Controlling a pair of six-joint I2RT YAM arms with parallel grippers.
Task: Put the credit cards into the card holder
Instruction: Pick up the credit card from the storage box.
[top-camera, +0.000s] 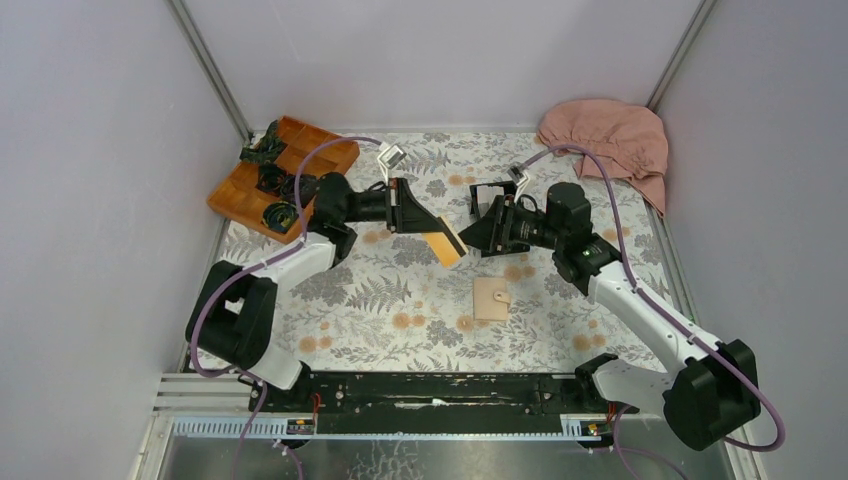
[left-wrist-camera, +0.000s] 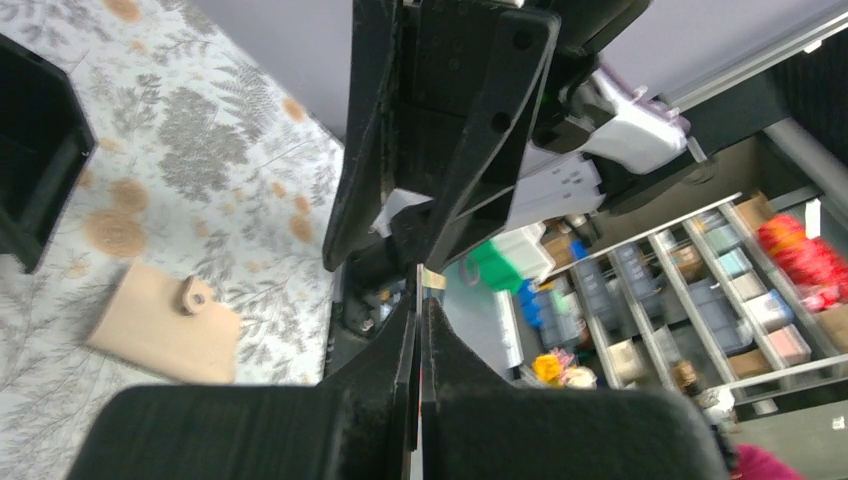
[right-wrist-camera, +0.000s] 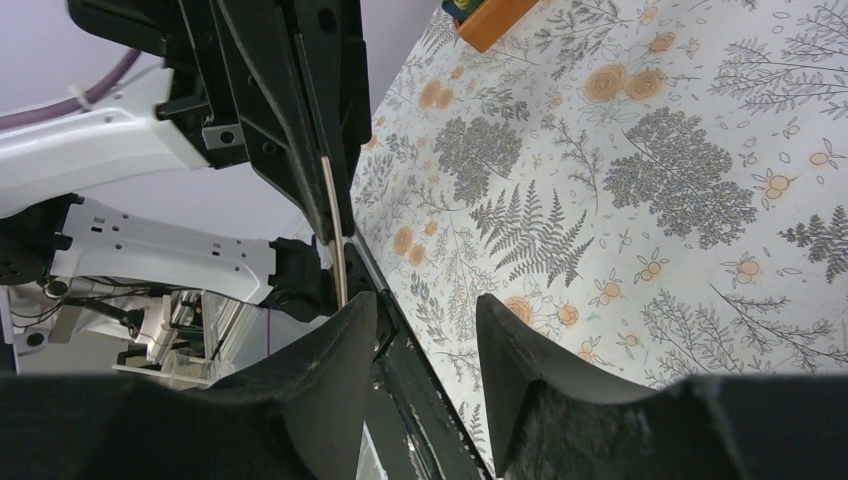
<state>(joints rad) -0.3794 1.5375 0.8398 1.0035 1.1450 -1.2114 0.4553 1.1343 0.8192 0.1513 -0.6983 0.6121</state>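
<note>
My left gripper (top-camera: 428, 232) is shut on an orange-gold credit card (top-camera: 444, 247), held above the middle of the table with its free end pointing at the right arm. In the left wrist view the card (left-wrist-camera: 419, 285) shows edge-on between the closed fingers (left-wrist-camera: 380, 360). My right gripper (top-camera: 470, 236) faces it, open and empty. In the right wrist view the card (right-wrist-camera: 335, 230) stands as a thin line just left of my left finger (right-wrist-camera: 345, 335), outside the gap. The tan card holder (top-camera: 491, 298) lies folded flat on the table, below both grippers, also seen as the card holder (left-wrist-camera: 160, 320).
A black open-topped box (top-camera: 487, 194) stands behind the right gripper, seen as the box (left-wrist-camera: 30, 170) at the left edge. An orange tray (top-camera: 330, 152) holding dark items sits at the back left. A pink cloth (top-camera: 610, 138) lies at the back right corner.
</note>
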